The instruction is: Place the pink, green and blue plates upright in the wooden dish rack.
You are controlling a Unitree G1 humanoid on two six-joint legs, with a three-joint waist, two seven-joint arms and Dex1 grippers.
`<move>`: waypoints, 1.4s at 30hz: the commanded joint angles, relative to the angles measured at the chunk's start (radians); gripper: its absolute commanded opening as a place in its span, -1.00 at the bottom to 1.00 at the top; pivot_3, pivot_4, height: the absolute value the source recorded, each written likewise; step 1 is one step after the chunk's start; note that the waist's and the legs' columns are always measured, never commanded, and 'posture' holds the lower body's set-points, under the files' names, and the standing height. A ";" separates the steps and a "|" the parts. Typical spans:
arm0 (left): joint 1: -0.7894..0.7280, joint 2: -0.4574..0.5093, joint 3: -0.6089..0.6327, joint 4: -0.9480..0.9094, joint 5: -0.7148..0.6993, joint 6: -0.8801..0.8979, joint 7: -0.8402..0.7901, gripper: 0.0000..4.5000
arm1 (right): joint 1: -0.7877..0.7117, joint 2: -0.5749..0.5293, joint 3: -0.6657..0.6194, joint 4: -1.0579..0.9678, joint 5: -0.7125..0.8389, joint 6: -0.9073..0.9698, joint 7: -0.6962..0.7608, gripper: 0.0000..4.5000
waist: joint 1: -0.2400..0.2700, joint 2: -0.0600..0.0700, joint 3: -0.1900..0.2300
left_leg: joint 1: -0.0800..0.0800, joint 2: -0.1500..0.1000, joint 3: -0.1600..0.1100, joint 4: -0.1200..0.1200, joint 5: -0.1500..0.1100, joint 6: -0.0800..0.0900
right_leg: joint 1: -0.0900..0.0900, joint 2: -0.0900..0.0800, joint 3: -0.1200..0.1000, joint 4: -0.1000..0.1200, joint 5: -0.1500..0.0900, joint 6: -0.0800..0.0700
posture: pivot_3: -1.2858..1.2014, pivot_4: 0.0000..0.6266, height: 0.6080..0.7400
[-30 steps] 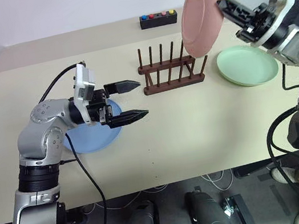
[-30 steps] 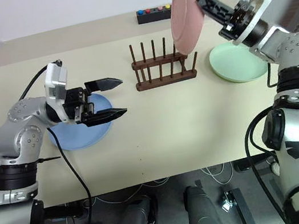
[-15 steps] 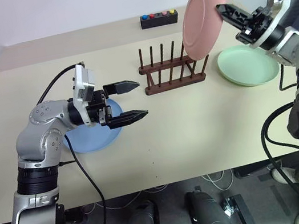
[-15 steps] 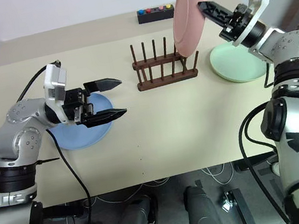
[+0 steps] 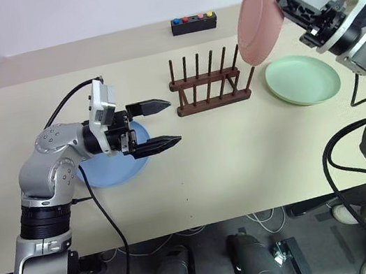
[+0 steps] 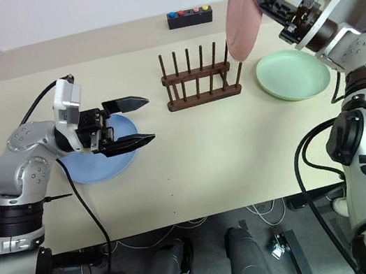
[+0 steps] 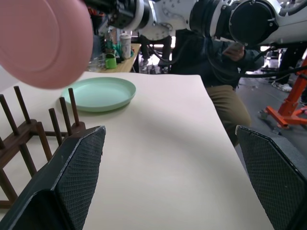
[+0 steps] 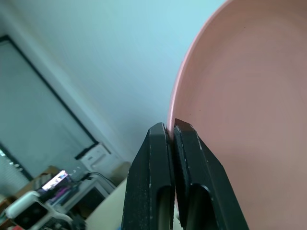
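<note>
My right gripper [image 5: 285, 5] is shut on the rim of the pink plate [image 5: 260, 13], holding it upright in the air just above the right end of the wooden dish rack [image 5: 210, 88]. The rack's pegs stand bare. Flat on the table right of the rack lies the green plate [image 5: 302, 80]. The blue plate [image 5: 113, 165] lies flat at the left, partly under my left gripper [image 5: 169, 121], which hovers open and level with nothing between its fingers. In the right wrist view the two fingers [image 8: 160, 163] pinch the pink plate's edge [image 8: 225, 115].
A black box with coloured buttons [image 5: 194, 22] sits at the table's far edge behind the rack. A cable [image 5: 93, 195] runs from my left arm over the table's front edge. In the left wrist view a seated person [image 7: 225, 81] shows past the table's end.
My right gripper has carried the pink plate a little to the right, from over the rack's right pegs to its right end. The left arm has kept still.
</note>
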 commanded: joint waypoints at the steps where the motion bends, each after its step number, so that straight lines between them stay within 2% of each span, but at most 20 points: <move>1: 0.003 0.017 0.019 -0.040 -0.018 0.003 0.000 1.00 | -0.017 -0.005 -0.014 0.003 -0.013 -0.027 0.026 -0.99 | -0.001 0.000 0.000 | 0.000 0.000 0.000 0.000 0.000 0.000 | 0.000 0.000 0.000 0.000 0.000 0.000 | 0.03 -0.52 1.00; 8: 0.007 0.023 0.022 -0.041 -0.017 -0.001 -0.001 1.00 | -0.024 0.002 -0.020 0.020 -0.035 -0.035 0.058 -0.99 | 0.000 0.000 0.000 | 0.000 0.000 0.000 0.000 0.000 0.000 | 0.000 0.000 0.000 0.000 0.000 0.000 | 0.03 -0.52 1.00; 16: 0.013 0.025 0.026 -0.047 -0.022 0.002 0.000 1.00 | 0.003 -0.009 -0.009 -0.032 -0.044 -0.042 0.156 -0.99 | -0.001 0.000 0.000 | 0.000 0.000 0.000 0.000 0.000 0.000 | 0.000 0.000 0.000 0.000 0.000 0.000 | 0.03 -0.52 1.00; 23: 0.015 0.025 0.026 -0.048 -0.026 0.003 -0.004 1.00 | 0.068 0.011 0.084 -0.061 -0.137 -0.135 0.215 -0.99 | -0.001 0.000 0.000 | 0.000 0.000 0.000 0.000 0.000 0.000 | 0.000 0.000 0.000 0.000 0.000 0.000 | 0.03 -0.52 1.00; 29: 0.011 0.024 0.024 -0.050 -0.024 0.004 -0.001 1.00 | 0.047 0.015 0.091 -0.003 -0.175 -0.180 0.203 -0.99 | -0.002 0.000 0.000 | 0.000 0.000 0.000 0.000 0.000 -0.001 | 0.000 0.000 0.000 0.001 0.000 0.000 | 0.03 -0.52 1.00; 42: 0.023 0.020 0.032 -0.066 -0.029 0.011 0.011 1.00 | -0.011 0.014 0.106 -0.002 -0.200 -0.159 0.289 -0.99 | -0.002 0.000 0.000 | 0.000 0.000 0.000 0.000 0.000 -0.001 | 0.000 0.000 0.000 0.001 0.000 0.000 | 0.03 -0.52 1.00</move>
